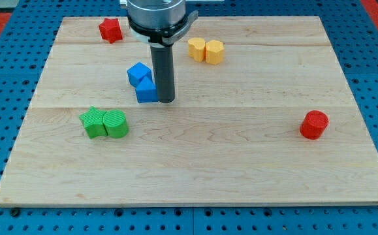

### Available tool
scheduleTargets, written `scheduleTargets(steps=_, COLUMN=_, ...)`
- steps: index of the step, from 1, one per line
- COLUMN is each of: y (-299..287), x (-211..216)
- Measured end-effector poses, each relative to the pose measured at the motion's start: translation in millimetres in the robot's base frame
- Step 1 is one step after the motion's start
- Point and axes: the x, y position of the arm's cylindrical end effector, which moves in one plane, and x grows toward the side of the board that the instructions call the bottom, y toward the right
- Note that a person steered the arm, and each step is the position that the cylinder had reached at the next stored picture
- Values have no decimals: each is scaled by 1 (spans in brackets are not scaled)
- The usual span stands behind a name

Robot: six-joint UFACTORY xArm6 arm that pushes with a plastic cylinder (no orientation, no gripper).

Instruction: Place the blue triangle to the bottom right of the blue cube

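Note:
Two blue blocks touch each other left of the board's middle. The upper one (138, 73) looks like the blue cube. The lower one (146, 91) sits at its bottom right and looks like the blue triangle, though its shape is hard to make out. My tip (166, 100) rests on the board right beside the lower blue block, at its right edge, touching or nearly touching it. The dark rod rises from there to the arm's mount at the view's top.
A red star-like block (110, 29) lies at the top left. Two yellow blocks (205, 50) sit together at the top middle. Two green blocks (104, 123) sit together at the left. A red cylinder (314, 125) stands at the right. The wooden board (241, 170) lies on a blue pegboard.

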Motion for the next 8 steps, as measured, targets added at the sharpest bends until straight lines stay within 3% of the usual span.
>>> scheduleTargets(steps=3, y=-37, x=17)
scheduleTargets(steps=5, y=-65, x=-18)
scheduleTargets(steps=6, y=-62, x=7)
scheduleTargets(steps=7, y=11, x=51)
scheduleTargets(steps=8, y=86, x=65)
